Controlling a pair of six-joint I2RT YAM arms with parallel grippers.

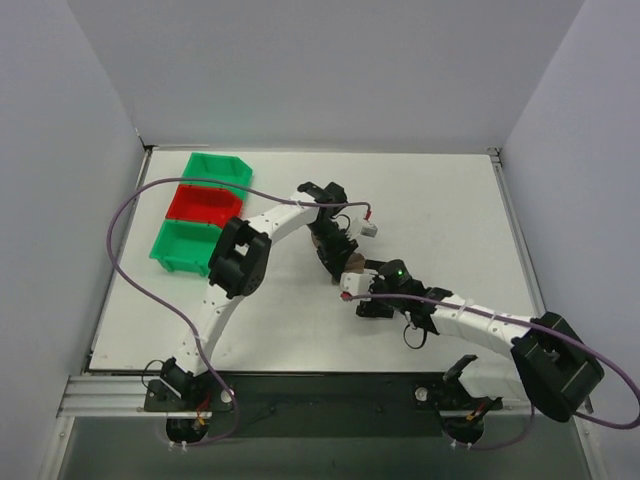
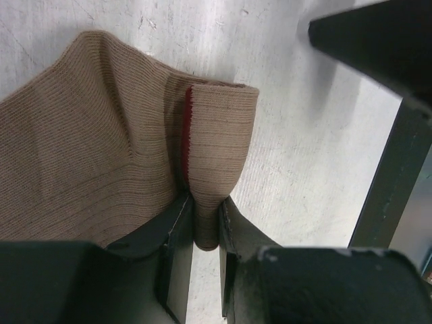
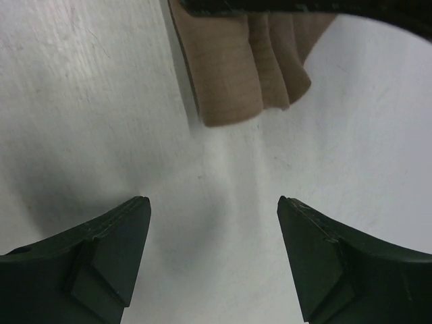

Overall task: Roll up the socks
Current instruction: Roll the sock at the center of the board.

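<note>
Socks (image 2: 101,148) pinched in left claw (image 2: 204,210); right claw (image 3: 211,206) wide open, empty.

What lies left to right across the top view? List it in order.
Row of bins → left arm's black elbow → left gripper pinching the socks → right arm's black elbow.

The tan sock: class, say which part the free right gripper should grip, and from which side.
Probably the loose bunched end of the sock, just ahead of the right gripper. Come straight forward, low over the table, open jaws either side. The left gripper already pinches another fold, and this end is narrower than the jaws' gap.
</note>
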